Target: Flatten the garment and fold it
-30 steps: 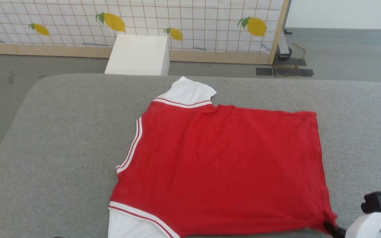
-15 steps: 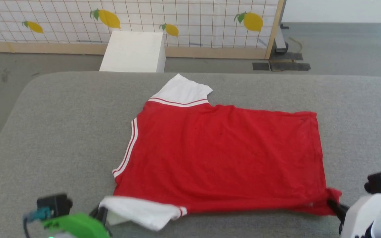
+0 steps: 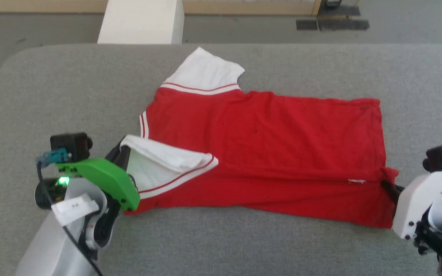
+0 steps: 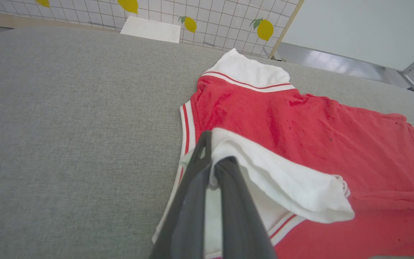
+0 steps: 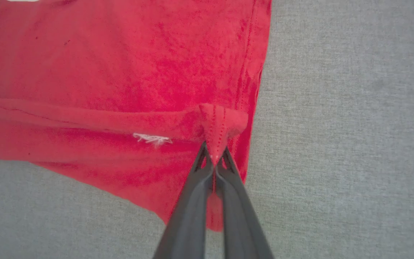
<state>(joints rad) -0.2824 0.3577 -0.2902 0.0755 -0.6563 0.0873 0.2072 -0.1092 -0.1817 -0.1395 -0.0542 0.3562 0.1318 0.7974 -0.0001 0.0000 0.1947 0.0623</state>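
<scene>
1. Head view: your red jersey-style T-shirt with white short sleeves (image 3: 274, 134) lies plain side up on the grey fabric-covered desk (image 3: 71, 96), with its near edge folded over. The left claw (image 3: 123, 145) is at the near sleeve and the right claw (image 3: 386, 186) at the hem corner.
2. Left wrist view: your left claw (image 4: 212, 158) is clamped on the white sleeve (image 4: 282, 180), which drapes over the red body.
3. Right wrist view: your right claw (image 5: 214, 158) is pinched tight on the red hem corner (image 5: 221, 122).

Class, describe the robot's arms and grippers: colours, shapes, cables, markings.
Left gripper and right gripper: long dark-grey fingers, triangular cut-outs near tips. Left wrist wears a green cover, a black cable, white label; right a white cover. Each carries a black camera with teal plug.
</scene>
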